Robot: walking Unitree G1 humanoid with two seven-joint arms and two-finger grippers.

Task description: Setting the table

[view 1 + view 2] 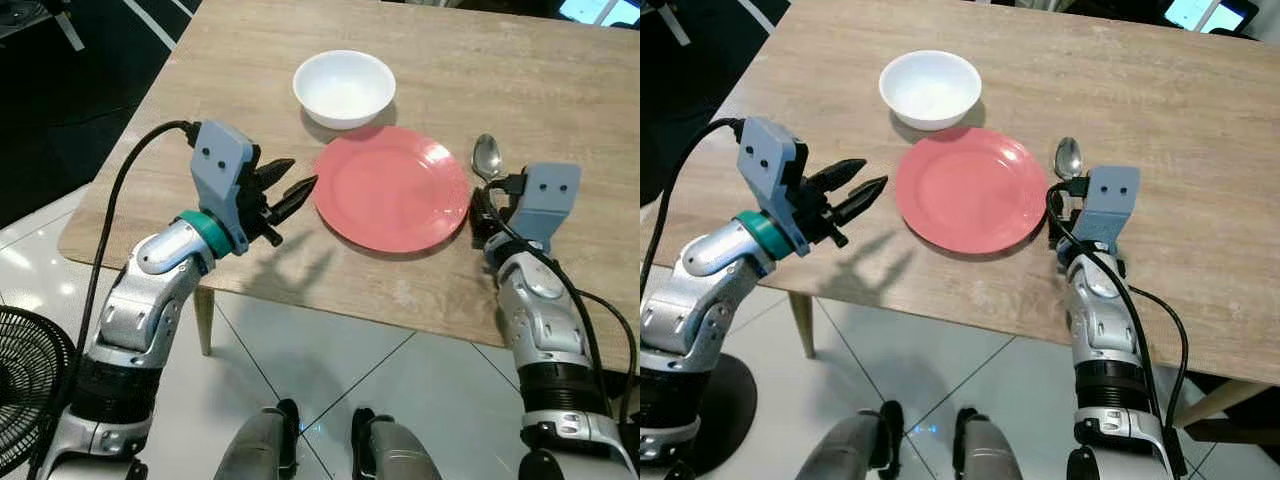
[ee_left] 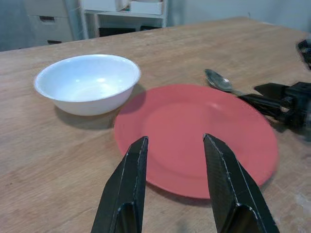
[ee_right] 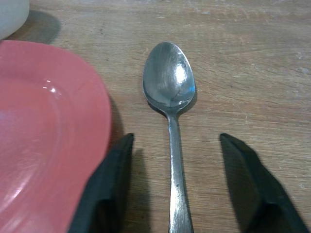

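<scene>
A red plate (image 1: 392, 187) lies on the wooden table (image 1: 560, 90), with a white bowl (image 1: 344, 87) just behind it. To the plate's right lies a metal spoon (image 3: 171, 97), bowl end pointing away from me. My right gripper (image 3: 177, 182) is open, its fingers on either side of the spoon's handle without touching it. My left gripper (image 1: 283, 189) is open too, hovering above the table just left of the plate's rim, with nothing between its fingers (image 2: 127, 187).
The table's near edge runs beneath both arms, with tiled floor below. A black fan (image 1: 25, 385) stands on the floor at the lower left. White shelving (image 2: 121, 12) stands beyond the table's far side.
</scene>
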